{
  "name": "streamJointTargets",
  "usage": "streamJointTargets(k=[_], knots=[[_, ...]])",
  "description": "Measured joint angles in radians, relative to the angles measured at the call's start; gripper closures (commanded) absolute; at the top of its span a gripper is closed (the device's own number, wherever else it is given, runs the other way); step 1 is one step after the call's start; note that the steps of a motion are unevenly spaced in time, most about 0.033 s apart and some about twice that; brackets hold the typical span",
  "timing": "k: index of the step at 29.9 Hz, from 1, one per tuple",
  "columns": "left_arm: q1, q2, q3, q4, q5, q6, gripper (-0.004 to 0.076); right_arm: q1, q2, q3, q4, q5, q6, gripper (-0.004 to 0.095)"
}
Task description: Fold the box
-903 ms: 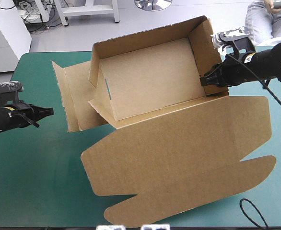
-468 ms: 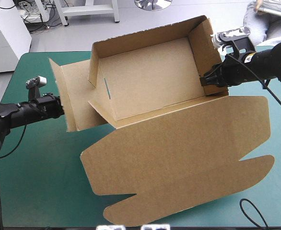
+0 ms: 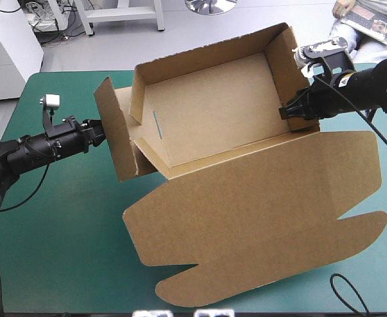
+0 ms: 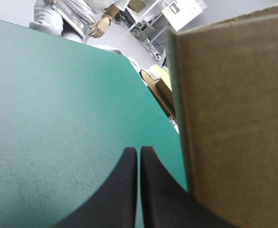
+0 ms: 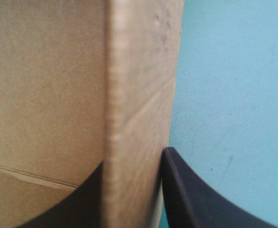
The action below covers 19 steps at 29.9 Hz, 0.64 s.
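The brown box (image 3: 213,112) stands mid-table as an open tray with its back and side walls raised, and its lid (image 3: 259,218) lies flat toward the front edge. My right gripper (image 3: 287,113) is shut on the box's right wall (image 5: 129,95), with one black finger (image 5: 189,194) on the outer side. My left gripper (image 3: 101,130) is shut, its tips against the outer face of the left flap (image 3: 117,135), which stands tilted upright. In the left wrist view the gripper (image 4: 139,153) forms one arch with the flap (image 4: 234,123) close beside it.
The flat lid reaches near the table's front edge (image 3: 81,310) and close to its right edge. Teal-green cover (image 3: 55,218) shows to the left of the box, under and in front of the left arm (image 3: 22,153).
My left arm has swung in toward the box and pushed the left flap from leaning outward to standing more upright. The whole box has shifted slightly right. The right gripper keeps its hold.
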Motion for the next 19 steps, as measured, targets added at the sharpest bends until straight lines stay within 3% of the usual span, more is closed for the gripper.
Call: streamJointTargets(k=[11, 19], knots=[[-0.159, -0.007, -0.047, -0.002, 0.003, 0.000, 0.0717, -0.002, 0.048, 0.000, -0.037, 0.000, 0.025, 0.0925], [-0.176, -0.007, -0.094, -0.001, 0.009, 0.000, 0.0710, -0.002, 0.071, 0.000, -0.051, 0.000, 0.031, 0.0925]])
